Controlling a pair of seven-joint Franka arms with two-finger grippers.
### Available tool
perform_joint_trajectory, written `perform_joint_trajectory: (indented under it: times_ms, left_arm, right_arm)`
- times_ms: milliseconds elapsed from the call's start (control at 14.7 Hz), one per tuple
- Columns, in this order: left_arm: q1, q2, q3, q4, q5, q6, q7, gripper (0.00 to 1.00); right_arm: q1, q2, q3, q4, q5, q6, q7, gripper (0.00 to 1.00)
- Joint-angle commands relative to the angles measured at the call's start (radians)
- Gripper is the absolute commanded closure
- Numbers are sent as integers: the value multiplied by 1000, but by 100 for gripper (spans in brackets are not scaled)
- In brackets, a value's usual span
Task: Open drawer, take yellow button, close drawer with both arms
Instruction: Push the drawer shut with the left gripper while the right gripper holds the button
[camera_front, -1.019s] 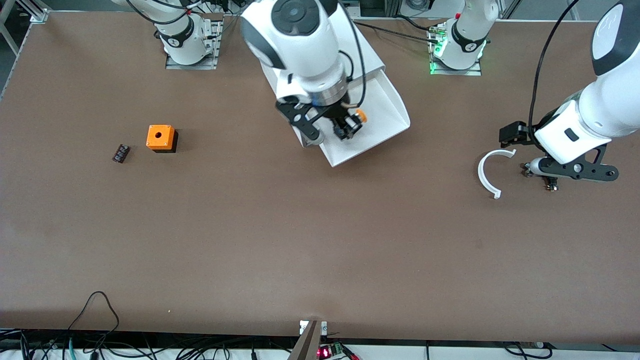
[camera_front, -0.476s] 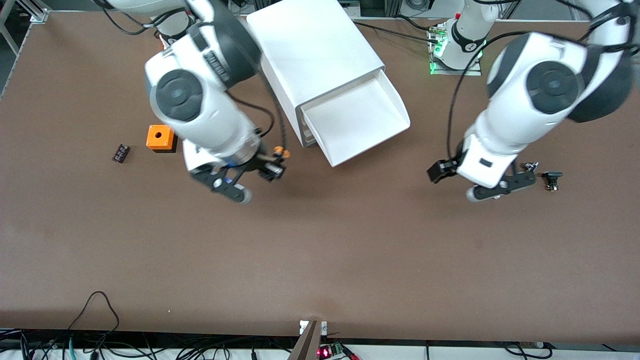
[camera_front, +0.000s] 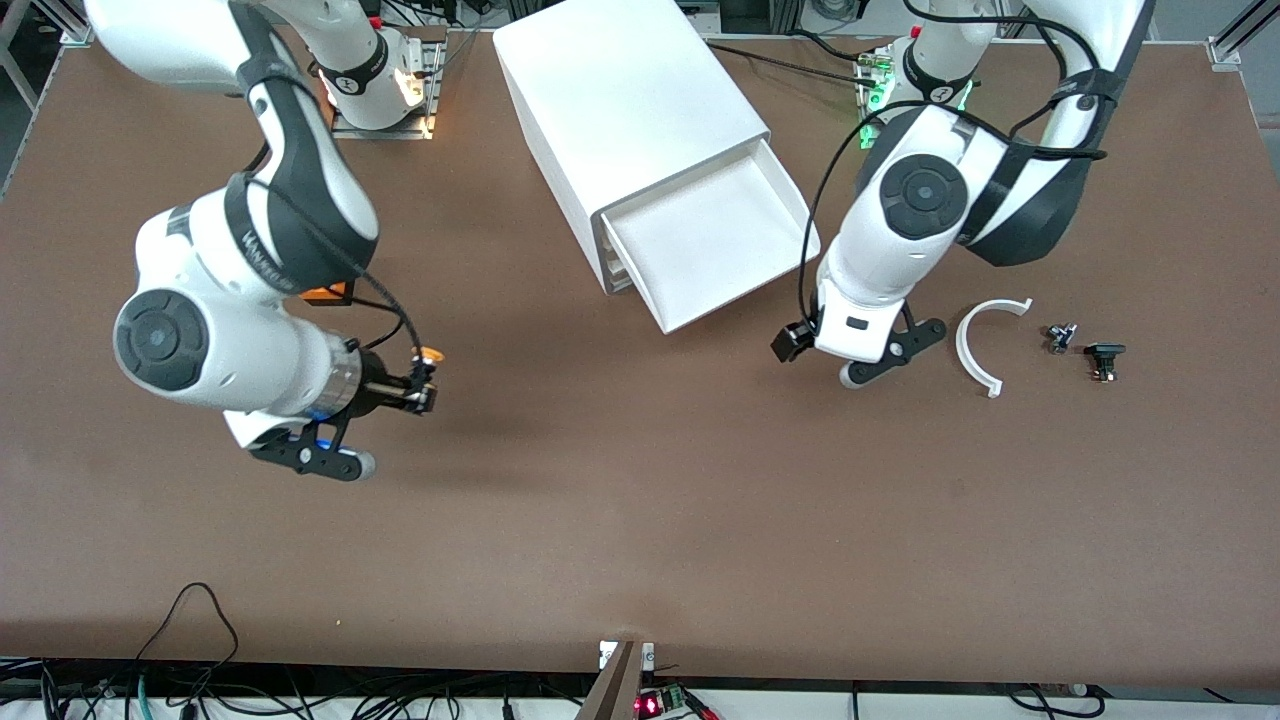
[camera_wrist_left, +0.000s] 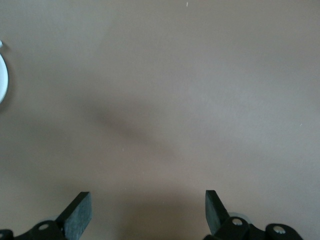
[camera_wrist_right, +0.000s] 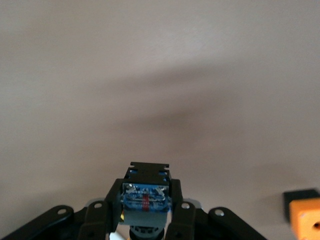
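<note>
I had the right gripper (camera_front: 418, 385) clamped on the button (camera_front: 428, 358), and it had swung well clear of the cabinet (camera_front: 630, 100) in the last second: from inside the drawer (camera_front: 715, 245), out over the bare table toward the right arm's end, now hanging just beside the orange cube with a hole (camera_front: 325, 293), which my forearm mostly covered. So the take was done, by my reading, and what was left was setting the button down and shutting the drawer, which stood pulled right out and looked empty. The button's long axis lay roughly level along the fingers, orange cap pointing toward the cabinet in the front view; in the right wrist view its blue base (camera_wrist_right: 145, 196) faced the camera between the pads. My left gripper (camera_front: 830, 360) had come in from over the small black parts (camera_front: 1103, 358) and passed the white curved strip (camera_front: 985, 345), and it hovered near the drawer's front lip, fingers (camera_wrist_left: 79, 214) spread wide on nothing, well placed, I judged, for the closing push.
</note>
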Motion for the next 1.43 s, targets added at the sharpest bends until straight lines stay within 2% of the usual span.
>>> perform_joint_trajectory:
  times_ms: [0,272,476,680,951,1291,1359]
  left_arm:
    - [-44,-27,-1,-61,33,16,-40,0]
    - [-69,-26,-16,-89,33,19,-97,0]
    - [-83,-27,-27,-110,33,28,-111,0]
    - [-90,-27,-50,-127,33,30,-117,0]
    - [-86,-33,-126,-135,25,19,-177,0]
    - [-81,-35,-205,-164,19,16,-204,0]
    - [-78,-35,-221,-170,17,14,-210,0]
  right_arm:
    - [-71,-19,13,-137,-57,113,-137,100]
    - [-170,-16,13,-294,-83,297,-309,100]
    - [-222,7,12,-378,-110,414,-353,100]
    - [-249,31,12,-406,-112,460,-372,100]
    - [-262,62,6,-451,-124,547,-373,100]
    - [-263,122,-2,-451,-127,629,-373,100]
    - [-263,125,-2,-451,-127,631,-373,95]
